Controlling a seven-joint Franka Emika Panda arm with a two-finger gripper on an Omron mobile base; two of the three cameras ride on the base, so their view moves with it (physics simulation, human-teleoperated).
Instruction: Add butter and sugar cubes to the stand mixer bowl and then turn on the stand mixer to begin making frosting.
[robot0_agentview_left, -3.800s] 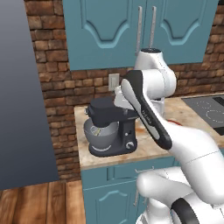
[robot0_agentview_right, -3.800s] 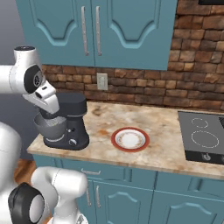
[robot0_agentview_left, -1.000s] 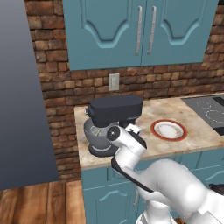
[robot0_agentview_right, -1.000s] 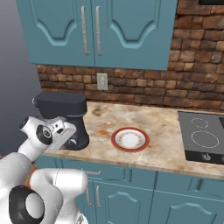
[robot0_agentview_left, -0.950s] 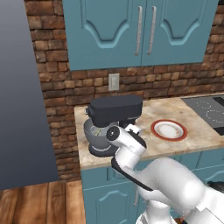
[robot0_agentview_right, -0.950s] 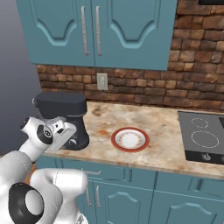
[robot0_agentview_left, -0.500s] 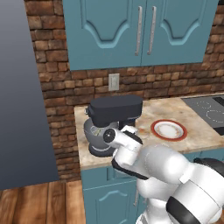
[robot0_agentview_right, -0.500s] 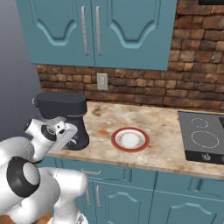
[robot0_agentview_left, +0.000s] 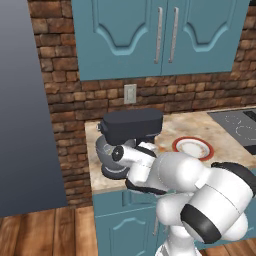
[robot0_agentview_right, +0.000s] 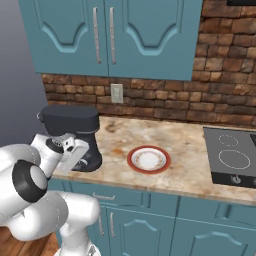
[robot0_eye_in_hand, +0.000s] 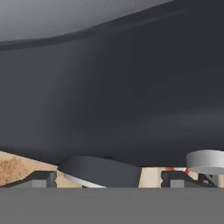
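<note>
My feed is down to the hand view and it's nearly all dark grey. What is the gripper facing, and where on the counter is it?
Observer: The stand mixer. It stands at the counter's left end, with the arm folded low against its front.
Operator: Is the bowl seated under the head?
Observer: Yes, the stand mixer bowl sits on the base below the head, partly hidden by the arm.
Operator: Anything else nearby?
Observer: A red-rimmed plate lies to the mixer's right, apart from it.
Operator: And past the plate?
Observer: A black cooktop is set in the counter at the far right.
</note>
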